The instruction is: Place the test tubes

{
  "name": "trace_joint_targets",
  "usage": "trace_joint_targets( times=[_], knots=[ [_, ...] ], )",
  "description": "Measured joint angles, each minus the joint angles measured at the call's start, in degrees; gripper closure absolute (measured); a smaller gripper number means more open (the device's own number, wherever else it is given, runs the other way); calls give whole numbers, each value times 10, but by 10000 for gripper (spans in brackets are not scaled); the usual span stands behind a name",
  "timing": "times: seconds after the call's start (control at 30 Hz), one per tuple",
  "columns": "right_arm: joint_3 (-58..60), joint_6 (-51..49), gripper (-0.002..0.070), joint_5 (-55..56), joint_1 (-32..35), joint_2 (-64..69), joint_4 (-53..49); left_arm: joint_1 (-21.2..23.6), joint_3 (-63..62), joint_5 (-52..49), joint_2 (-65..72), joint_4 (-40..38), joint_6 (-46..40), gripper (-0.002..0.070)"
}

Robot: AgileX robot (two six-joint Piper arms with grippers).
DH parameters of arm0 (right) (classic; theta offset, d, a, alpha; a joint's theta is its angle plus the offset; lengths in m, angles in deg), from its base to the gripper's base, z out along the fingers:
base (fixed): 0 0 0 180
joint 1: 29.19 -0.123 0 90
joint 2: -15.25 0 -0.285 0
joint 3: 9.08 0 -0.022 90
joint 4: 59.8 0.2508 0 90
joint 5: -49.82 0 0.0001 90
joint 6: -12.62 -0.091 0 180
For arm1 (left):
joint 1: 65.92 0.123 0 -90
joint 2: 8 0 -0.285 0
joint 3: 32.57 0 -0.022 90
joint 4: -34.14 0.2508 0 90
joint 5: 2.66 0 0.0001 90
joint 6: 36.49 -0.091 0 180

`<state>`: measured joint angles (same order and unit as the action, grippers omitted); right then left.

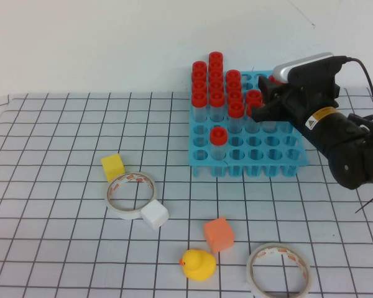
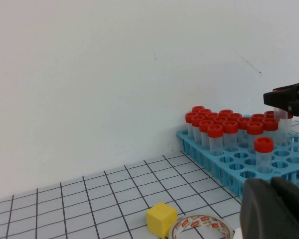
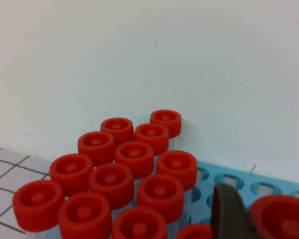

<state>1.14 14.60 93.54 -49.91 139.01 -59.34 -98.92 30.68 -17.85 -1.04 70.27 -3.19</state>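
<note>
Farthest left, the left gripper point(image 2: 272, 208) lies outside the high view and shows only as a dark mass in its own wrist view. It is clenched, with nothing visible in it, and looks parked. On the gridded table point(image 1: 50, 248) a yellow cube point(image 1: 112, 166) sits at ten o'clock of a tape roll point(image 1: 131, 195). A white cube point(image 1: 154, 215) touches that roll at its four o'clock. Further right a rubber duck point(image 1: 198, 265) has an orange cube point(image 1: 219, 234) just beside it at one o'clock and a second tape roll point(image 1: 278, 270) at its three o'clock. At about one o'clock from the table's middle stands the blue rack point(image 1: 280, 166). The red-capped test tubes point(image 1: 216, 84) are packed into its eleven o'clock corner, and one lone tube point(image 1: 219, 139) stands at their six o'clock. The right gripper point(image 1: 262, 107) hovers over the rack at about three o'clock of that cluster. It is grasping the held test tube point(image 2: 280, 124) near its cap, upright, above the open holes. The tube is probably light and stiff, with a smooth clear wall that could slip in the pads. The ribbed cap, or the wall just beneath it, looks like the surest place to hold. The holes appear to fit closely, so a tilted tube could catch on the rim, and lowering it straight down seems wise.
</note>
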Motion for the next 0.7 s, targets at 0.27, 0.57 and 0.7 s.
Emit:
trace_joint_targets(
  times=[0.27,0.57,0.7],
  knots=[
    [13,0,405,-35,0,-21,2,0,0,0,0,0,0,676],
    [33,0,405,4,0,-22,3,0,0,0,0,0,0,676],
    [33,-1,405,24,0,-10,3,0,0,0,0,0,0,676]
  ],
)
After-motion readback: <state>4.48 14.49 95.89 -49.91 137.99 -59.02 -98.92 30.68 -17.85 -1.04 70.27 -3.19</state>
